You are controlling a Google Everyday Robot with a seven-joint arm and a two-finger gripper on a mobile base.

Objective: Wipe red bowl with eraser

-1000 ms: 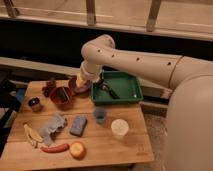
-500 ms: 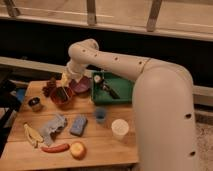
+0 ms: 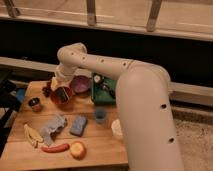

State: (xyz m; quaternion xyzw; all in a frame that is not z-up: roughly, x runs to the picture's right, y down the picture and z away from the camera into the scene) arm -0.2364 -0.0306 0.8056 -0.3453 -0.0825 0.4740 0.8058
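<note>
The gripper hangs well above the red bowl at the rear left of the counter. A dark grey block well below its tip, probably the eraser, sits within the bowl's rim. The gripper is above that block, not clamped on it, but whether it is standing open I cannot tell. The main risk is the bowl itself. It is shallow and nothing pins it, so a sideways wiping stroke could drag it along instead of rubbing it. That would drive it into the purple bowl just beside it on the right, or toward the small metal cup near its left. Pressing on one edge could tip the bowl up. A loose hold could let the eraser twist out and stay lying in the bowl. The arm's long forearm crosses above the green tray, so a low sweep might catch what lies there. By count there are two bowls, one red and one purple. There are three cups: the metal one, a small blue cup and a white cup. There is one each of the tray, a blue block, a grey-blue cloth, a banana, a red sausage-like piece, a round orange fruit and the likely eraser.
</note>
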